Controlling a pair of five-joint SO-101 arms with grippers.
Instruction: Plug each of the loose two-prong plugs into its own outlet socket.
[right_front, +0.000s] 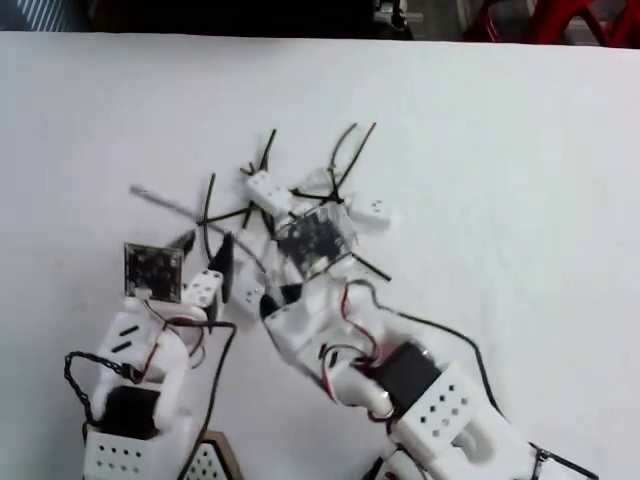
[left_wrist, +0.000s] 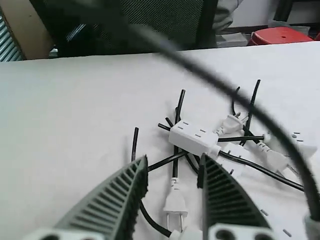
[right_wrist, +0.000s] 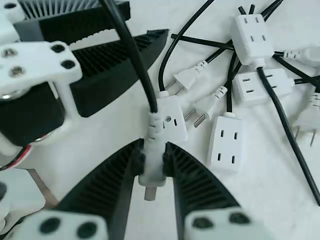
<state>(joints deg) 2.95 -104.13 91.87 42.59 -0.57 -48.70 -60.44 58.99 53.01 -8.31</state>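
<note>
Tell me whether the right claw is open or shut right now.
Shut. In the right wrist view, the right claw has its two black fingers pressed against both sides of a white plug, with no gap.

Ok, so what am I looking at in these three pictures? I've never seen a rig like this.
Two small robot arms sit side by side at a white table. One picture looks down from above; the other two come from a camera on each arm's wrist. Mid-table lies a tangle of white plastic outlet blocks and white two-prong plugs on short black cords. The right end effector is shut on one white plug. The left end effector is open, with another loose plug lying on the table beyond its fingers.
</note>
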